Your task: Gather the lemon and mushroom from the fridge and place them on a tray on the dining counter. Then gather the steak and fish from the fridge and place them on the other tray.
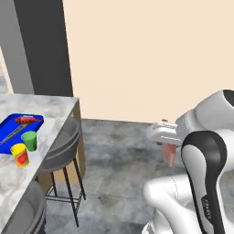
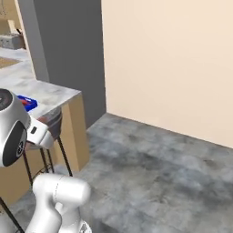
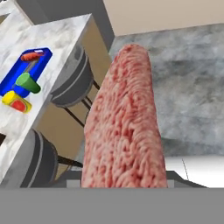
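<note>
The gripper [image 1: 168,148] is holding the steak [image 3: 124,127], and its jaws are closed on this red, marbled slab, which is hanging down under the hand in the left base view and is standing up large in the middle of the hand view. The arm is carrying it over the grey floor [image 2: 164,168], well apart from the counter [image 1: 43,112], so I judge the step in hand is to bring the steak to the blue tray [image 1: 11,125]. To do this well, the hand should be keeping the grip firm and travelling high enough to pass over the grey stools [image 1: 64,146] and the counter edge, because the slab is hanging lower than the fingers. On the counter, just beside the near rim of the tray, a green cup [image 1: 29,140] and a yellow cup [image 1: 20,154] are standing, and they could be knocked if the approach comes low from this side. Something red and long [image 1: 26,119] is lying at the far end of the tray; I cannot tell what it is. The free space on the tray looks like the best place to lower the steak flat before opening.
</note>
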You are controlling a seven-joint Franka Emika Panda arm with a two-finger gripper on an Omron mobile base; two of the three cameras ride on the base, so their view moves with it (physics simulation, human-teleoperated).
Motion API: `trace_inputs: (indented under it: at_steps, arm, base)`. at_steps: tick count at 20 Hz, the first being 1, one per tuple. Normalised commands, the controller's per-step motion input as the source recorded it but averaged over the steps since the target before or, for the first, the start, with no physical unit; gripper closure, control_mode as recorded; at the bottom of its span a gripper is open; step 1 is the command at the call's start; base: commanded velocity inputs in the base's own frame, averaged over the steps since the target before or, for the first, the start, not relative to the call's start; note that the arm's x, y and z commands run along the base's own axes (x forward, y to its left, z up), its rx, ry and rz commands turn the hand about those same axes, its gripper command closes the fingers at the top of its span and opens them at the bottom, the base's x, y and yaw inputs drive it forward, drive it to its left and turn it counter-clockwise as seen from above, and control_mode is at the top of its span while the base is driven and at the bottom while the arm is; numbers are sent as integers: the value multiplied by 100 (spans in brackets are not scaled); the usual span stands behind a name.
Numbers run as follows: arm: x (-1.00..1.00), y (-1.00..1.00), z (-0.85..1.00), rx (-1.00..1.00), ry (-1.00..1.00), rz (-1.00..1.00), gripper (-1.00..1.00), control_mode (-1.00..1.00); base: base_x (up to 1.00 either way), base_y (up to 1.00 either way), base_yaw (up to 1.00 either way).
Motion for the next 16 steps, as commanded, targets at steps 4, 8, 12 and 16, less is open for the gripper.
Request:
trace_inputs:
  at_steps: [4, 8, 12, 16]
  arm:
    - [0, 0, 0, 0, 0, 0, 100, 100]
    - [0, 0, 0, 0, 0, 0, 100, 100]
    - [0, 0, 0, 0, 0, 0, 100, 100]
    - [0, 0, 0, 0, 0, 0, 100, 100]
  base:
    - [73, 0, 39]
    - [69, 0, 40]
    - [61, 0, 42]
    - [60, 0, 43]
